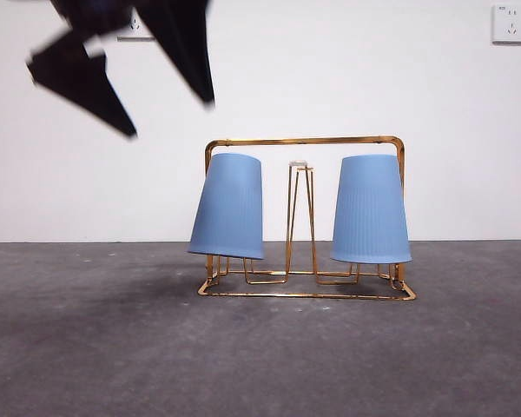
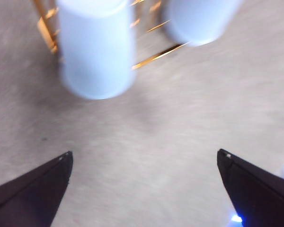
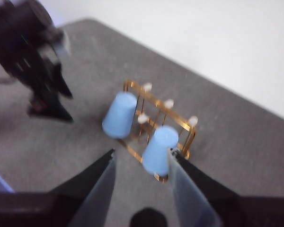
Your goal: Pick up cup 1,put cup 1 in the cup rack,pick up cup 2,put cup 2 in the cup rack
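Note:
Two blue ribbed cups hang upside down on the gold wire cup rack (image 1: pixel 304 141); one cup (image 1: pixel 230 207) is on its left side and tilts slightly, the other cup (image 1: pixel 371 210) is on its right side. My left gripper (image 1: pixel 169 117) hovers open and empty, high and to the left of the rack, touching nothing. Its wrist view looks down on both cups (image 2: pixel 97 52) (image 2: pixel 199 19), the rack wire (image 2: pixel 156 56) and the open gripper (image 2: pixel 144 153). My right gripper (image 3: pixel 141 152) stands open and empty, far back from the rack (image 3: pixel 180 120) and cups (image 3: pixel 119 115) (image 3: pixel 157 149).
The rack stands mid-table on a grey surface (image 1: pixel 113 347) before a white wall with a socket (image 1: pixel 510 23). The left arm (image 3: pixel 38 71) appears dark and blurred in the right wrist view, beside the rack.

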`<action>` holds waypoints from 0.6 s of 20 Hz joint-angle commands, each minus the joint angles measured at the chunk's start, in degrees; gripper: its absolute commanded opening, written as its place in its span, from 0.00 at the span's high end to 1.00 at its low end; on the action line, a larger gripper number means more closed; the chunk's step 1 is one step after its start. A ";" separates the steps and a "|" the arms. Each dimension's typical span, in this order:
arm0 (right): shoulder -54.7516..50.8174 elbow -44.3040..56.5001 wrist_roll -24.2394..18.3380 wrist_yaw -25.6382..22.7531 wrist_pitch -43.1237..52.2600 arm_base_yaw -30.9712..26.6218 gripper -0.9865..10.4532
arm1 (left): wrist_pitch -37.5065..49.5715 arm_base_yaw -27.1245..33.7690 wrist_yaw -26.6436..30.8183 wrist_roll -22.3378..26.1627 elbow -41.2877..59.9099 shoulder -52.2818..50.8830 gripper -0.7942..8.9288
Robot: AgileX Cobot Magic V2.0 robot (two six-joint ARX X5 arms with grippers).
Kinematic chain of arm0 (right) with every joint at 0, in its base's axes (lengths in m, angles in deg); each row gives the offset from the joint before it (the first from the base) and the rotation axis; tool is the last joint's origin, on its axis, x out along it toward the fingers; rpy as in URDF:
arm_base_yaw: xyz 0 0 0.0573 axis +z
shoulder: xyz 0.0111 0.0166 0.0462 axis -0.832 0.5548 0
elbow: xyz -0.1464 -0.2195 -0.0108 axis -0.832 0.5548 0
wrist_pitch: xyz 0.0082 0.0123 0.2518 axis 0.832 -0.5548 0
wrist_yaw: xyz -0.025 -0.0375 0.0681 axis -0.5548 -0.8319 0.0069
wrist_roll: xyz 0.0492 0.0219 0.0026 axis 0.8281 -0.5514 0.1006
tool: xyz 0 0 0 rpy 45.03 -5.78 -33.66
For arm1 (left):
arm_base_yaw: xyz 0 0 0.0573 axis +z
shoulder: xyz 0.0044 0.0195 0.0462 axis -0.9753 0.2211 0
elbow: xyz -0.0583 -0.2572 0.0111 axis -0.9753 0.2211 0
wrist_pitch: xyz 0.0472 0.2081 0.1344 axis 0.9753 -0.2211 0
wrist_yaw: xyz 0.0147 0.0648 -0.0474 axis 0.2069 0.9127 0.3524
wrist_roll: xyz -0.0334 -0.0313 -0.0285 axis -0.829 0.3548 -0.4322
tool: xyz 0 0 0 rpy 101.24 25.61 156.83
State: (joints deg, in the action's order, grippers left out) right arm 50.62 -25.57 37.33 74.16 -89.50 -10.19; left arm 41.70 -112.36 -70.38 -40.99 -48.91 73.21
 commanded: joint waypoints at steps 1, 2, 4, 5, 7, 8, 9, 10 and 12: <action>0.90 0.26 1.53 -0.02 -3.02 0.00 0.75 | -1.20 -0.04 -3.61 -0.81 0.24 -5.77 0.37; 1.36 0.26 2.45 -0.02 -5.16 0.00 0.75 | -1.81 -0.04 -5.25 -1.44 0.22 -9.01 0.37; 2.12 0.39 4.26 0.02 -6.05 0.00 0.75 | -2.67 -0.04 -7.67 -2.29 0.24 -14.51 0.37; 2.19 0.39 4.44 0.02 -6.05 0.00 0.75 | -3.08 -0.04 -8.44 -2.29 0.24 -17.11 0.37; 2.93 0.39 5.27 0.04 -6.05 0.00 0.75 | -3.96 -0.04 -8.83 -3.34 0.24 -21.66 0.37; 3.30 0.39 6.21 0.04 -6.05 0.00 0.75 | -4.24 -0.04 -8.87 -3.82 0.24 -23.52 0.37; 3.54 0.39 6.47 0.04 -6.08 0.00 0.75 | -4.52 -0.04 -8.87 -3.93 0.22 -24.63 0.37; 3.76 0.39 7.02 0.02 -6.08 0.00 0.75 | -4.98 -0.04 -8.85 -4.22 0.22 -25.77 0.37; 4.13 0.39 7.30 0.09 -6.08 0.00 0.75 | -6.03 -0.04 -8.87 -4.52 0.24 -27.52 0.40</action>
State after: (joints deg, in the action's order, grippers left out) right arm 54.46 -25.46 43.32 74.16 -94.36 -10.19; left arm 35.78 -112.38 -78.83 -44.71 -48.91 46.00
